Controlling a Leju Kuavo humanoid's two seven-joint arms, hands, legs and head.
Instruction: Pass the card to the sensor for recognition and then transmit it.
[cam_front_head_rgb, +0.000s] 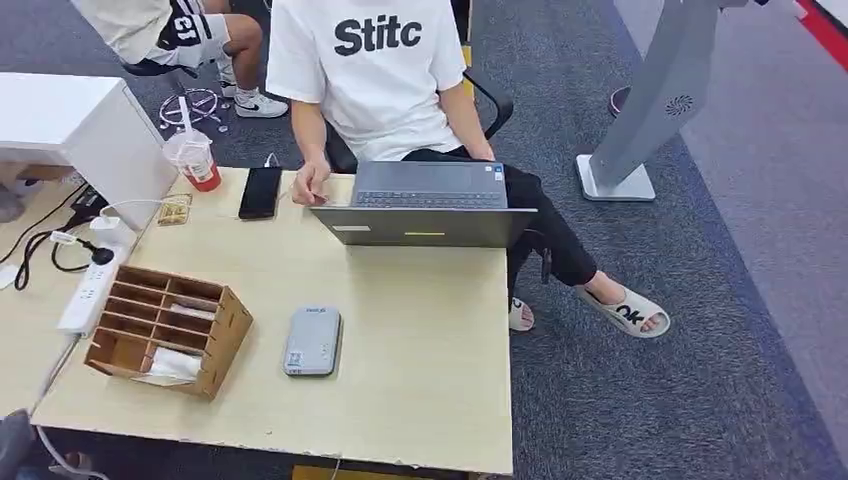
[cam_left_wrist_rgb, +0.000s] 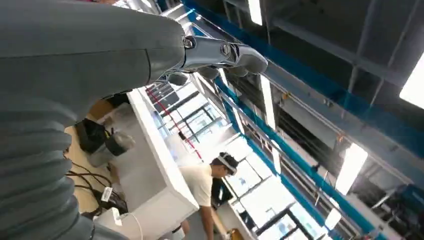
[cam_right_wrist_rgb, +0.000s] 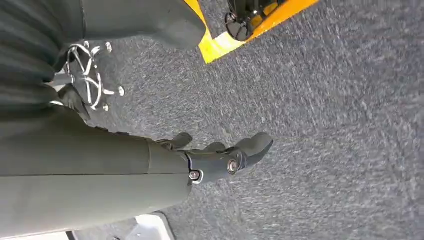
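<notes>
Empty with fingers loosely apart, left hand (cam_left_wrist_rgb: 220, 55) and right hand (cam_right_wrist_rgb: 220, 157) sit far from the sensor (cam_front_head_rgb: 312, 341); reaching blind might bump the wooden rack (cam_front_head_rgb: 168, 330)

One of nearly everything on the worktop, and two people beside it

The worktop (cam_front_head_rgb: 420, 360) carries one grey card sensor (cam_front_head_rgb: 312, 341), one wooden compartment organiser (cam_front_head_rgb: 168, 330), one open laptop (cam_front_head_rgb: 427, 204), one black phone (cam_front_head_rgb: 261, 192), one lidded drink cup (cam_front_head_rgb: 194, 158) with a straw, and one small tin (cam_front_head_rgb: 174, 209). One white power strip (cam_front_head_rgb: 88, 291) lies on the adjoining surface. Two people: one seated in a white T-shirt (cam_front_head_rgb: 372, 70), another (cam_front_head_rgb: 160, 30) partly in frame. One grey floor stand (cam_front_head_rgb: 650, 110). Two robot hands: left hand (cam_left_wrist_rgb: 220, 55), right hand (cam_right_wrist_rgb: 220, 157).
</notes>
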